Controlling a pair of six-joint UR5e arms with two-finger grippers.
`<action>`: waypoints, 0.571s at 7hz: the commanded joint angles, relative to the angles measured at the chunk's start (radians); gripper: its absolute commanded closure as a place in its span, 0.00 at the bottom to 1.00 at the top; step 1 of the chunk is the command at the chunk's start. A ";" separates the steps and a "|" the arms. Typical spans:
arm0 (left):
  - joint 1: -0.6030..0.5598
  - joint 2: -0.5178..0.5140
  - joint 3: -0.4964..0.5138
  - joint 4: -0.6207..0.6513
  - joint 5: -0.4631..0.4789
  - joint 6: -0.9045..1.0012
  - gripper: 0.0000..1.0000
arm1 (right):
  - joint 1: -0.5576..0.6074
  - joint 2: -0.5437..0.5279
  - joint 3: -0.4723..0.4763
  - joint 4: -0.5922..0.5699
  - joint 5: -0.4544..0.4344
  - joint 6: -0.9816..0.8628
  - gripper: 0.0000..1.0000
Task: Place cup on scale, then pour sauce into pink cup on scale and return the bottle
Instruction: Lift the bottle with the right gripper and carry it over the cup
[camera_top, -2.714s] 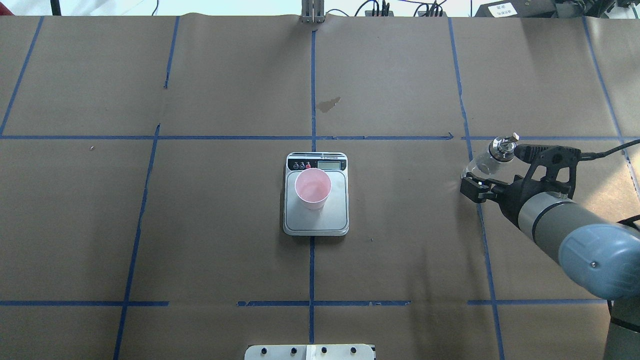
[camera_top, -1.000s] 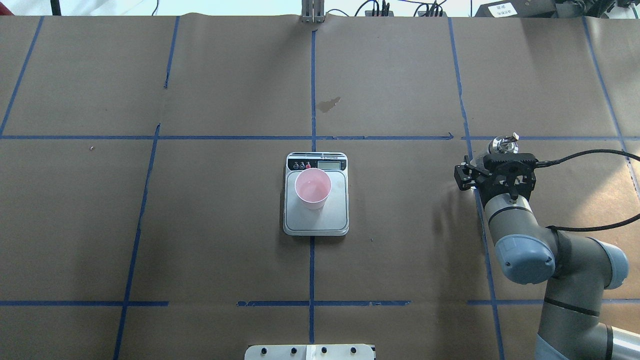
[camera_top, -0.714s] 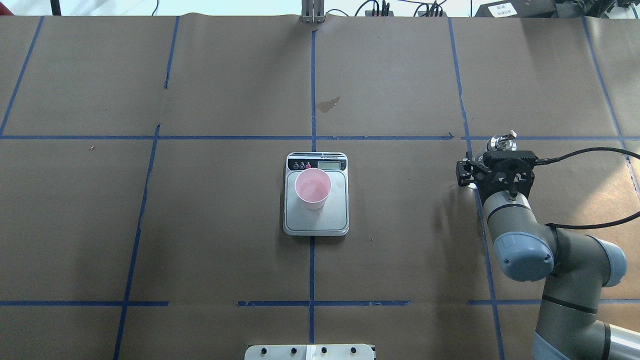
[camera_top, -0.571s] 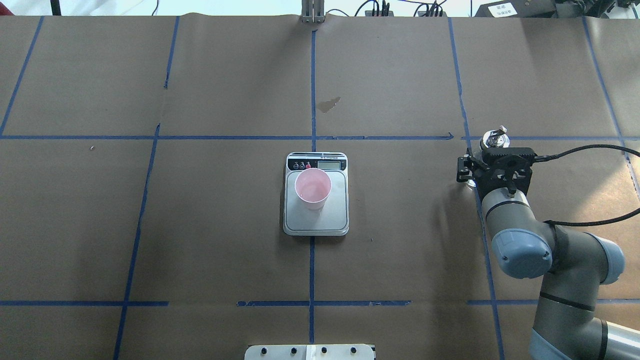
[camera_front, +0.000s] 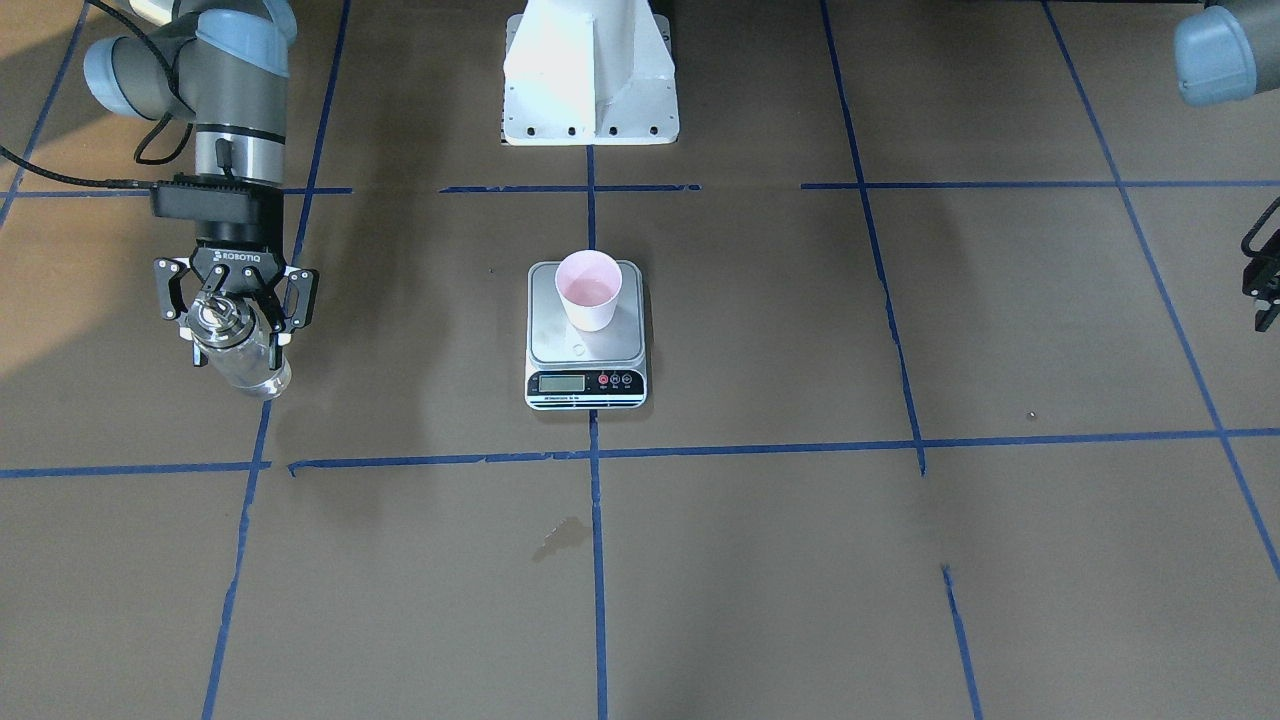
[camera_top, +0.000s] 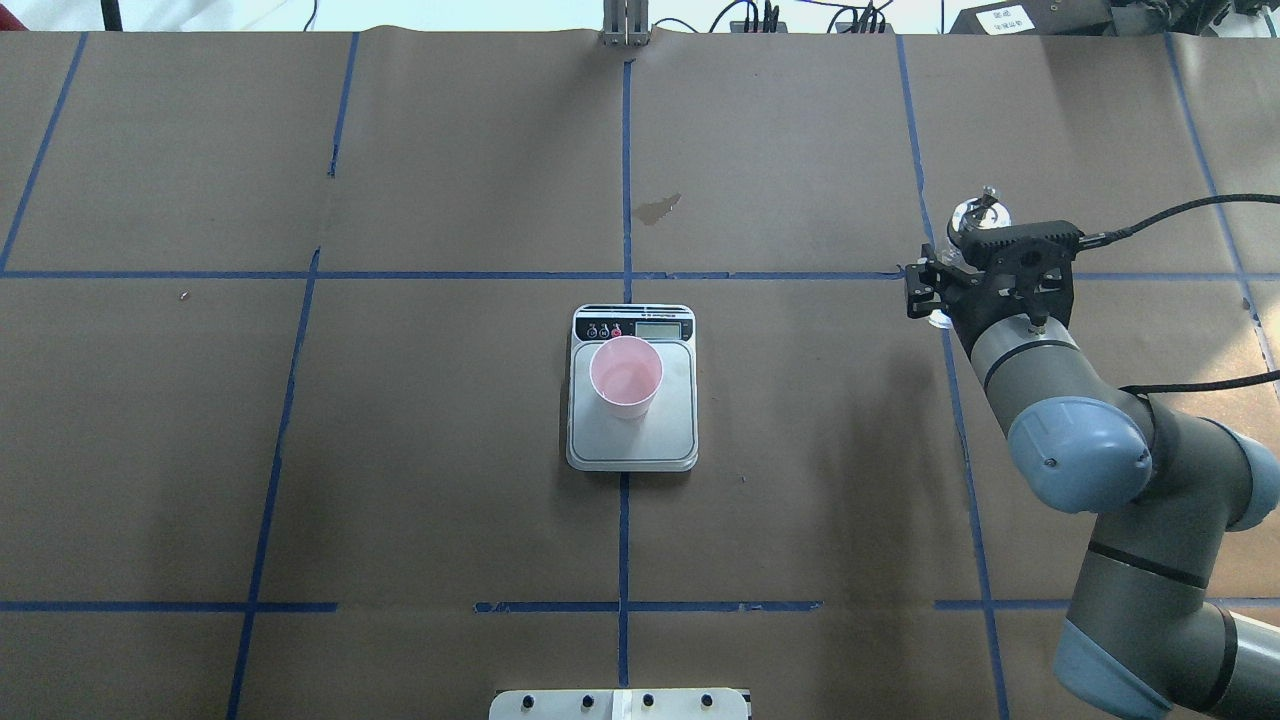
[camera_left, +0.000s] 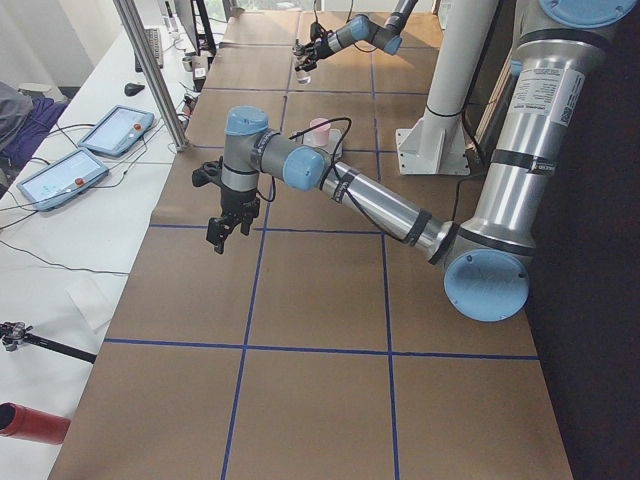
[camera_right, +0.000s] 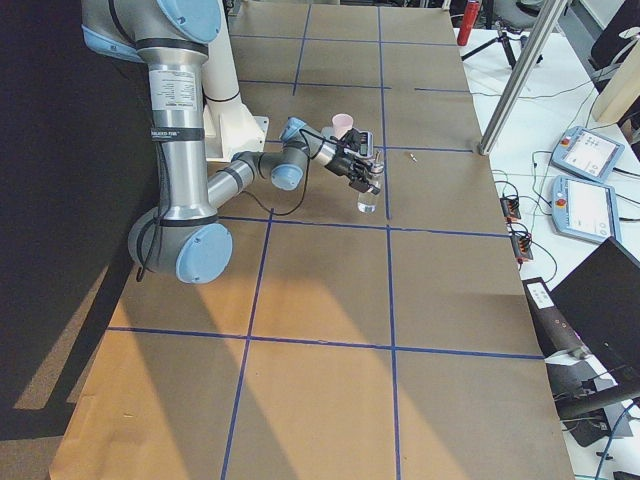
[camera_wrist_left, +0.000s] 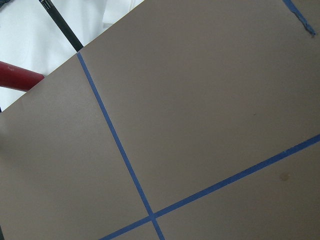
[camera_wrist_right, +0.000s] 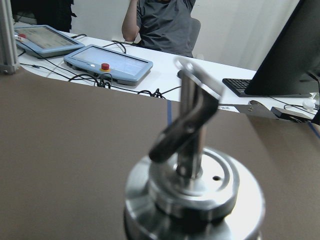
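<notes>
The pale pink cup (camera_top: 625, 377) stands upright on the scale (camera_top: 632, 447) at the table's middle, as the front view also shows, cup (camera_front: 588, 290) on scale (camera_front: 586, 385). My right gripper (camera_front: 237, 335) is shut on the clear glass bottle (camera_front: 245, 358), which is held off to the right of the scale. The bottle's silver pour-spout cap (camera_top: 978, 214) rises above the gripper (camera_top: 945, 290) and fills the right wrist view (camera_wrist_right: 195, 192). My left gripper (camera_front: 1262, 275) hangs at the table's left end, far from the scale, holding nothing; it is open.
Brown paper with a blue tape grid covers the table. A dark stain (camera_top: 658, 208) lies beyond the scale. The white robot base (camera_front: 588, 70) stands on the near side of the scale. Tablets (camera_right: 590, 155) and a metal post (camera_left: 150, 70) are past the table's far edge.
My right arm has turned its wrist and carried the bottle away from the robot, across the blue tape line. The cup and scale have not moved.
</notes>
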 joint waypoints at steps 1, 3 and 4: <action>-0.031 0.006 0.038 -0.011 -0.002 0.109 0.00 | 0.004 0.157 0.022 -0.105 0.025 -0.082 1.00; -0.096 0.026 0.097 -0.011 -0.059 0.168 0.00 | -0.007 0.217 0.025 -0.115 0.023 -0.364 1.00; -0.123 0.078 0.114 -0.031 -0.113 0.166 0.00 | -0.008 0.255 0.024 -0.147 0.022 -0.449 1.00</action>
